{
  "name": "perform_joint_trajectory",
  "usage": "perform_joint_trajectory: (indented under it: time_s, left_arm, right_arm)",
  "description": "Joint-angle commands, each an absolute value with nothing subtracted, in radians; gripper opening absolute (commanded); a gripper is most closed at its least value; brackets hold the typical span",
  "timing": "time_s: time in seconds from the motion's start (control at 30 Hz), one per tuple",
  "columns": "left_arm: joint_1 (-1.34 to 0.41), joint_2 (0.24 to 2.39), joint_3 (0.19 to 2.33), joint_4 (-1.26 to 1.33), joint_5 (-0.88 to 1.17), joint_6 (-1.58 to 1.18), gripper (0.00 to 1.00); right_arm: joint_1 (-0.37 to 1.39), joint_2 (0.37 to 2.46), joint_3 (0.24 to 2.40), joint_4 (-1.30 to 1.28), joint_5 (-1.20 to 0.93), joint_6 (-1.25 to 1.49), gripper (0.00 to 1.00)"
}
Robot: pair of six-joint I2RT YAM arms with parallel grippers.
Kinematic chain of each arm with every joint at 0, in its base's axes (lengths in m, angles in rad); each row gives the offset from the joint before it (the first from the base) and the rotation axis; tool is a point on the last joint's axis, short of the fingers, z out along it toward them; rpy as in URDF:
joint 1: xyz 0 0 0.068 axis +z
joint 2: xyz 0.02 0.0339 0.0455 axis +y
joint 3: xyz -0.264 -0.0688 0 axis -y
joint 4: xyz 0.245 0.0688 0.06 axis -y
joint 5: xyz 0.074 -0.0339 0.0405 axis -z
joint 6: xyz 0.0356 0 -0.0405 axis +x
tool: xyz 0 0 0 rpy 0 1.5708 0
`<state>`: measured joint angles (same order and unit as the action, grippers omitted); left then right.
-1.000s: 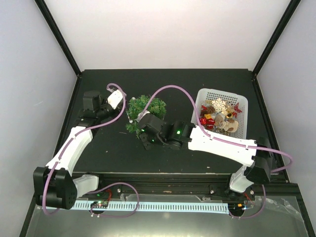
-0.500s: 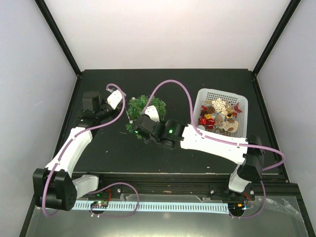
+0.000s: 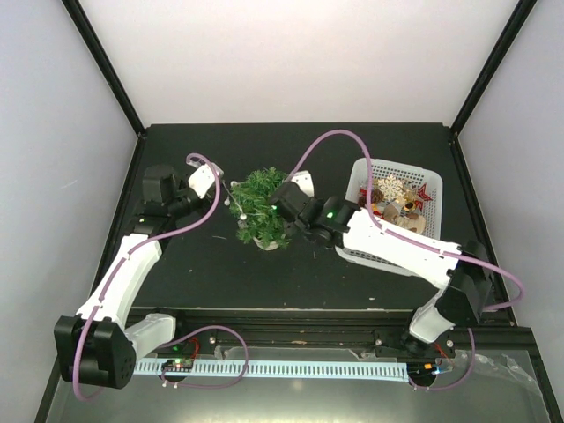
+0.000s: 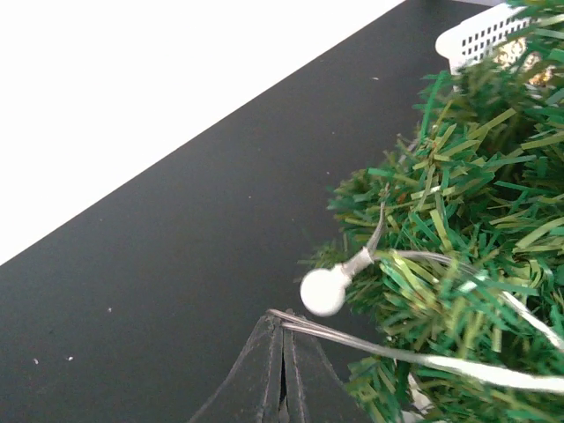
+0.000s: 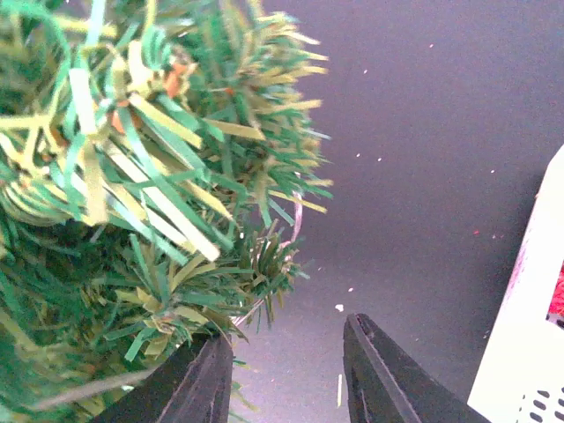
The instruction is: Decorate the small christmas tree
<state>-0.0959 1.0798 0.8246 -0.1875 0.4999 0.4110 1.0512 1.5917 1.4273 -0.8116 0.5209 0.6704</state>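
The small christmas tree (image 3: 258, 204) stands upright on its white pot (image 3: 270, 243) in the middle of the black table. At the tree's left side, my left gripper (image 3: 226, 196) is shut on a thin silver wire (image 4: 370, 345). That wire carries a white bulb (image 4: 323, 292) and runs into the branches (image 4: 458, 229). My right gripper (image 3: 282, 201) is at the tree's right side. In the right wrist view its jaws (image 5: 286, 352) are open with only bare table between them, and the left finger (image 5: 196, 383) is brushing the lower twigs (image 5: 176, 264).
A white mesh basket (image 3: 363, 170) holding several ornaments (image 3: 394, 196) sits right of the tree, with its corner (image 5: 529, 344) close to my right gripper. The right arm's forearm lies across the basket's front. Pink cables loop over both arms.
The right gripper has swung from the tree's near side round to its right side. The tree has stayed standing in about the same place. The left gripper has kept its hold on the wire.
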Motion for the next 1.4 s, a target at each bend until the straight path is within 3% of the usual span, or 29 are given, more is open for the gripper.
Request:
perform_joint_trajectory:
  time_s: [0.0,0.43,1.37]
  left_arm:
    - [-0.095,1.054,0.818,-0.223,0.542,0.434,0.02]
    - [-0.096,1.098,0.85,-0.22,0.529,0.423,0.01]
    - [-0.096,1.079,0.872,-0.269,0.55,0.415,0.02]
  right_arm:
    - [1.006,1.535,1.416,-0.745,0.495,0.606,0.37]
    - [1.063,1.428,1.361,-0.736,0.343,0.54,0.42]
    - [1.036,1.527,1.206,-0.659,0.308,0.559,0.44]
